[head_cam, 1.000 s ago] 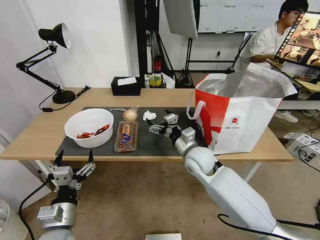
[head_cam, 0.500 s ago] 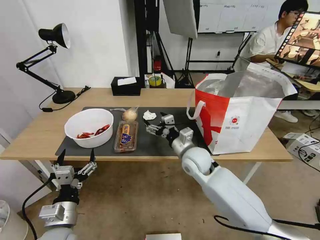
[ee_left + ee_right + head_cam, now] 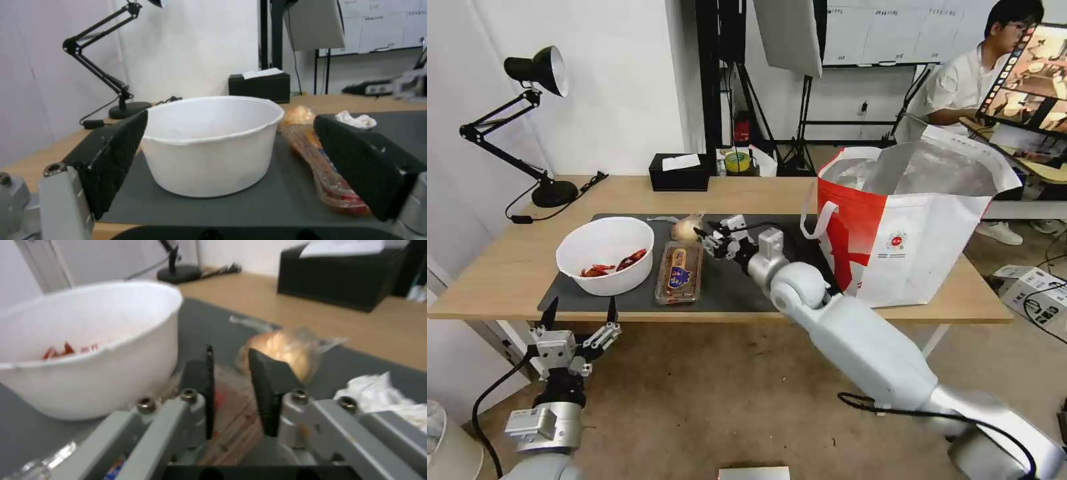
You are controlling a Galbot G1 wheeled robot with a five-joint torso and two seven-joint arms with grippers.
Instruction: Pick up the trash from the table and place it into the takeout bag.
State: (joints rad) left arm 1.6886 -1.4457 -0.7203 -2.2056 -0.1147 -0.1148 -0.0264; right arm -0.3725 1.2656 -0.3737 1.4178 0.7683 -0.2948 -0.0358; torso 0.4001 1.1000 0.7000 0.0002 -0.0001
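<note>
On the dark mat [image 3: 734, 287] of the table [image 3: 627, 193] stand a white bowl [image 3: 605, 250] with red scraps, a clear tray [image 3: 679, 272] and a knotted clear bag [image 3: 687, 229] around a tan lump. My right gripper [image 3: 702, 238] hovers just right of that lump, jaws nearly together with nothing between them. In the right wrist view the gripper [image 3: 229, 353] points at the knotted bag [image 3: 285, 350], with crumpled tissue [image 3: 387, 400] beside it. The takeout bag [image 3: 907, 227] stands open at the right. My left gripper [image 3: 579, 312] waits open in front of the table's front edge, facing the bowl [image 3: 209, 146].
A black desk lamp [image 3: 554, 193] stands at the table's far left and a black tissue box [image 3: 679, 172] at the back edge. A cardboard box [image 3: 1040, 293] lies on the floor to the right. Bare wood lies behind the takeout bag.
My right gripper has travelled left across the mat, from beside the takeout bag to the knotted bag, now covering the tissue in the head view. Its jaws have narrowed. The left arm stays put.
</note>
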